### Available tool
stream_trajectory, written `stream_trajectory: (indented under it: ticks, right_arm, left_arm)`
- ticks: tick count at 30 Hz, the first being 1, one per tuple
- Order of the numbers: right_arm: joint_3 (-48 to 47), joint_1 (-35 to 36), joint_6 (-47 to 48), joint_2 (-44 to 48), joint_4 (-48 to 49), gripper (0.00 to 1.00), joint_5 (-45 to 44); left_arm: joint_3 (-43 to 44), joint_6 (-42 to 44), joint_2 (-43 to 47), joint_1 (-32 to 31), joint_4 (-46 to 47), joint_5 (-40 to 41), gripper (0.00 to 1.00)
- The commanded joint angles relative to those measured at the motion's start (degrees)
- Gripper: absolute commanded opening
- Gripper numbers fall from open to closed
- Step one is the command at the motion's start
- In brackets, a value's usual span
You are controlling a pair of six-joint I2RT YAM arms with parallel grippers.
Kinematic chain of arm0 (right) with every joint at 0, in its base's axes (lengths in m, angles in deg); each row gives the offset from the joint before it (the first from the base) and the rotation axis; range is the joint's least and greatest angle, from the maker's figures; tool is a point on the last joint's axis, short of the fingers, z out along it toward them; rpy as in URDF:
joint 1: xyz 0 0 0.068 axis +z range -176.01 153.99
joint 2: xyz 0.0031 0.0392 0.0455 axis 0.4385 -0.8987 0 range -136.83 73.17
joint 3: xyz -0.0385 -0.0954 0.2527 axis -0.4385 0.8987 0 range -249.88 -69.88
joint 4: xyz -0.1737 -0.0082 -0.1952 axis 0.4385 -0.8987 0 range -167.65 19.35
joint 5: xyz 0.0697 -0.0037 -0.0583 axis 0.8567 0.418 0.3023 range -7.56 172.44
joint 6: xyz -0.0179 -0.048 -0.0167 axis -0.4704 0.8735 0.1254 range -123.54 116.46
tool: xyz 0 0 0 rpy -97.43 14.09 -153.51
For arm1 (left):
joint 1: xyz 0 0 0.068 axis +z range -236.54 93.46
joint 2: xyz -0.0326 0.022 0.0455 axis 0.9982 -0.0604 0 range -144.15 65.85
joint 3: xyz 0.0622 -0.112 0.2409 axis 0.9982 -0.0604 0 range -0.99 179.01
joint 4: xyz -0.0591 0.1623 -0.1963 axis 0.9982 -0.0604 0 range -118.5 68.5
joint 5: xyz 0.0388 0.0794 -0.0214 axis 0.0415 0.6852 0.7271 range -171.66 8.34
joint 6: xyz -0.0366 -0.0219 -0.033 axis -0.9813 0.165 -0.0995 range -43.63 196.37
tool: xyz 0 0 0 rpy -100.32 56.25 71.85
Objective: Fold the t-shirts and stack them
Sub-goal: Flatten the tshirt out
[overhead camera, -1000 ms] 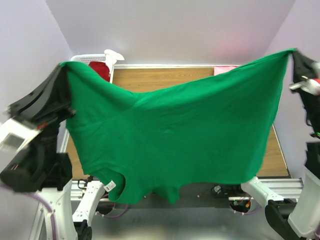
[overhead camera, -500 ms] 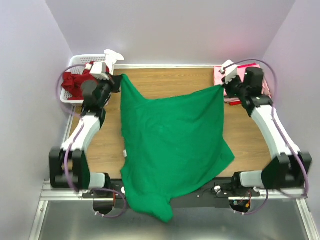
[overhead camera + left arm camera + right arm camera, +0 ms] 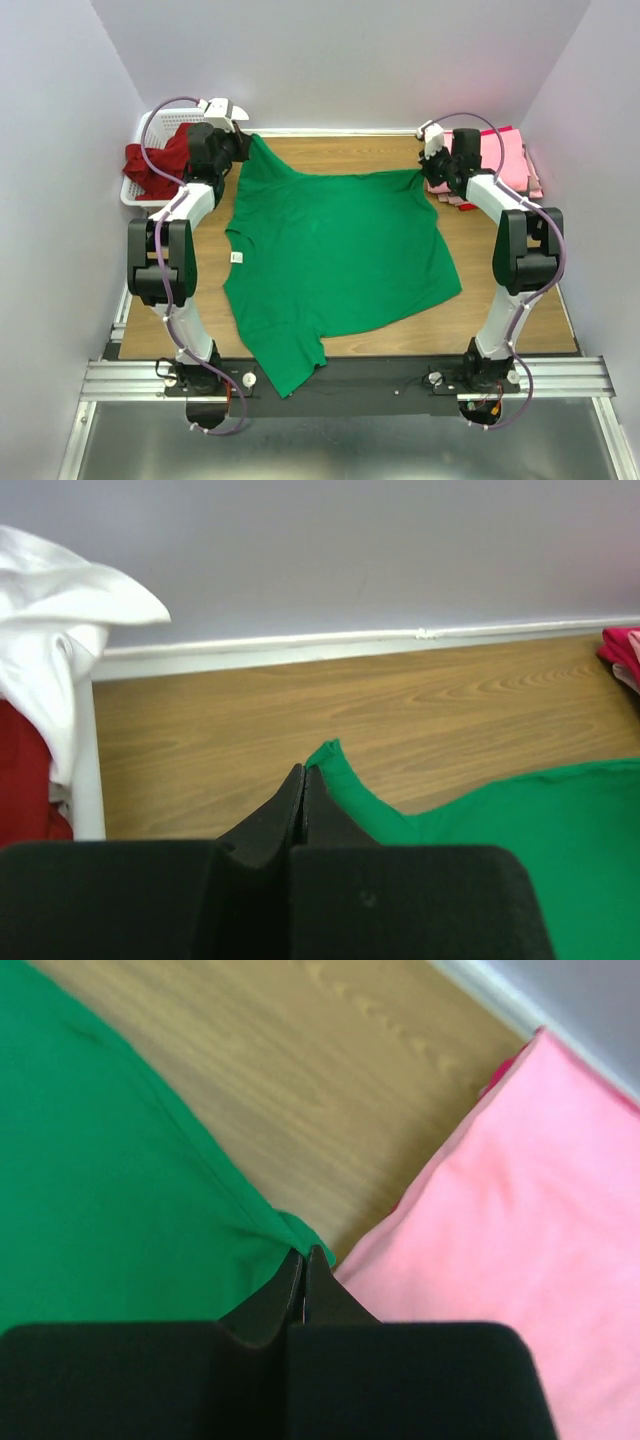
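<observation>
Green t-shirt (image 3: 335,250) spread on table (image 3: 340,152); left gripper (image 3: 303,777) and right gripper (image 3: 305,1259) each pinch a far corner, fingers closed on cloth, presumably to flatten it.

Bright green cloth t-shirt (image 3: 340,250) looks soft and matt, same as the pink folded cloth shirts (image 3: 500,1190). Brown wooden tabletop (image 3: 400,710) is smooth, grain showing. White slotted plastic basket (image 3: 148,122) is smooth; silver metal rail (image 3: 110,372) looks dull.
</observation>
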Motion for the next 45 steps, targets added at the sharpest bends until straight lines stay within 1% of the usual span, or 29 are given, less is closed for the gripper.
stream_trajectory:
  ticks: [1, 6, 10, 18, 22, 26, 31, 35, 40, 45]
  right_arm:
    - [-4.2, -0.3, -1.9, -0.2, 3.7, 0.00, -1.3]
    - [-4.3, -0.4, -2.6, 0.1, 3.7, 0.00, -1.2]
    - [-4.4, -0.4, -2.4, 0.1, 3.7, 0.00, -1.0]
    - [-6.0, -0.4, -3.2, -4.2, 3.7, 0.00, 1.5]
    - [-8.3, -0.4, -4.3, -7.7, 3.7, 0.00, -0.1]
    - [-9.6, -0.4, -4.7, -8.7, 3.6, 0.00, -0.6]
    - [-8.4, -0.4, -4.3, -7.1, 3.6, 0.00, -0.9]
    - [-5.7, -0.5, -3.7, -4.0, 3.7, 0.00, -1.0]
    - [-3.1, -1.0, -2.7, 0.1, 3.7, 0.00, -1.7]
    - [0.6, -1.3, -1.5, 2.4, 3.7, 0.00, -1.4]
  left_arm:
    - [3.6, 2.7, -1.9, -0.1, -2.1, 1.9, 0.00]
    - [3.7, 4.3, -1.7, -0.1, -2.5, 1.2, 0.00]
    - [2.0, 4.9, -0.1, -0.1, -2.1, 0.5, 0.00]
    - [0.3, 6.4, 3.4, -0.1, -2.5, 1.9, 0.00]
    - [0.9, 7.6, 3.8, -0.1, -3.7, 2.3, 0.00]
    - [1.1, 7.9, 3.3, -0.1, -4.2, 1.3, 0.00]
    - [0.6, 8.3, 2.3, -0.2, -5.0, -1.2, 0.00]
    - [-0.4, 9.0, 2.5, -0.2, -5.3, -2.1, 0.00]
    - [-2.3, 9.6, 6.0, -0.2, -5.5, -2.2, 0.00]
    - [-6.6, 10.2, 11.4, -0.2, -5.6, -2.7, 0.00]
